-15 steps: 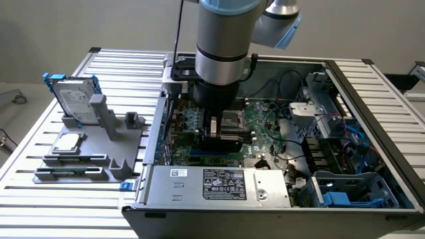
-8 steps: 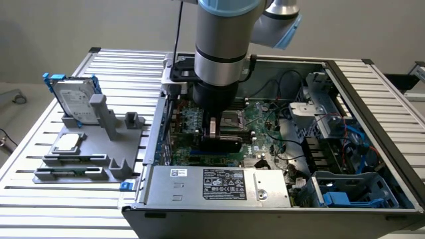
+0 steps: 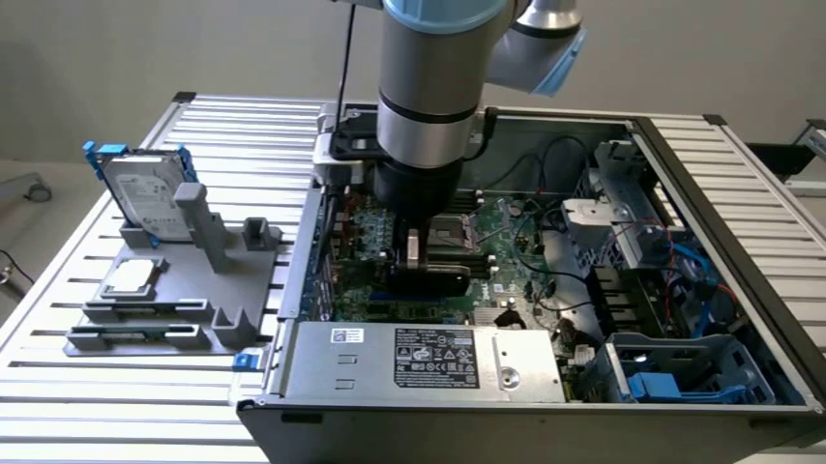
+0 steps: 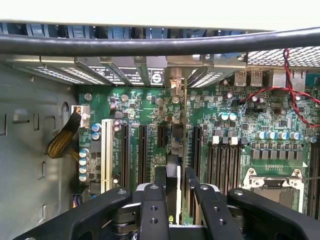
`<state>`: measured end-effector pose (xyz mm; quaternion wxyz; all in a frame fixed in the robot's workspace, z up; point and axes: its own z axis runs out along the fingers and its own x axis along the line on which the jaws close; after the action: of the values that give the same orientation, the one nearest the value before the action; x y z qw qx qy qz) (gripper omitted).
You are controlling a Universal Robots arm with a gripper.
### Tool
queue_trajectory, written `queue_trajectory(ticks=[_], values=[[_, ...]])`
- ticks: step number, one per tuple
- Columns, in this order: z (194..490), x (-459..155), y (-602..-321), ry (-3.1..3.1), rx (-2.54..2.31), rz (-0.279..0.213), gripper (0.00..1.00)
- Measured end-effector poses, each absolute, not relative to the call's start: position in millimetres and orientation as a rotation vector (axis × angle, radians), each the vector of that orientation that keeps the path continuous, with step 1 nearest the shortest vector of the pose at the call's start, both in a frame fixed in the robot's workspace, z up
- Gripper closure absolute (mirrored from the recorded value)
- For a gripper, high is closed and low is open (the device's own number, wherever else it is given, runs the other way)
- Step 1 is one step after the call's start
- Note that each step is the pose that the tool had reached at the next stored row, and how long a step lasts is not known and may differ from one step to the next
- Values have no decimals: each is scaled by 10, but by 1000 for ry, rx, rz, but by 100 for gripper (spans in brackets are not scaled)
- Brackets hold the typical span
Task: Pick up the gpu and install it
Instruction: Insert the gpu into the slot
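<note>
1. Exterior view's left: grey fixture (image 3: 193, 290) sits on the slatted counter (image 3: 77, 406). A hard drive (image 3: 142, 193) in a blue frame stands upright in it. A square chip (image 3: 130, 278) lies flat on it, nearer the camera.
2. Centre: open case (image 3: 516, 430) on the counter. The arm (image 3: 432, 87) reaches straight down into it.
3. The pincer (image 3: 416, 253) is clamped on the gpu (image 3: 428, 282). The card stands upright, black cover toward the camera, low over the motherboard (image 3: 516, 242).
4. Wrist view: the pincer (image 4: 175, 175) has the gpu (image 4: 173, 155) edge-on between its fingers (image 4: 160, 180), one pressed to each face.
5. Wrist view: the card runs across the motherboard (image 4: 150, 100) between two black slots (image 4: 142, 155), in line with them. A white slot (image 4: 106, 155) lies further off to one side. The card's far end is near the slotted back panel (image 4: 125, 75). I cannot tell whether its lower edge is seated in a slot.
6. Wrist view: a black cable (image 4: 150, 45) crosses in front of the back panel. The CPU socket (image 4: 272, 180) is well apart from the card.
7. Exterior view: the power supply (image 3: 427, 358) lies just in front of the gpu, toward the camera.
8. Exterior view's right: a blue bracket (image 3: 659, 387) sits in the case corner, with loose cables (image 3: 568, 155) further back.
</note>
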<state>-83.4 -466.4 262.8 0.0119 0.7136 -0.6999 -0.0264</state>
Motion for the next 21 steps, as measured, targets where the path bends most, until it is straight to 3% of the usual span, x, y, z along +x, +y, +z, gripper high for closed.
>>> queue_trajectory(ticks=[21], values=[[2626, -840, -4655, -2177, 2223, -81, 73]])
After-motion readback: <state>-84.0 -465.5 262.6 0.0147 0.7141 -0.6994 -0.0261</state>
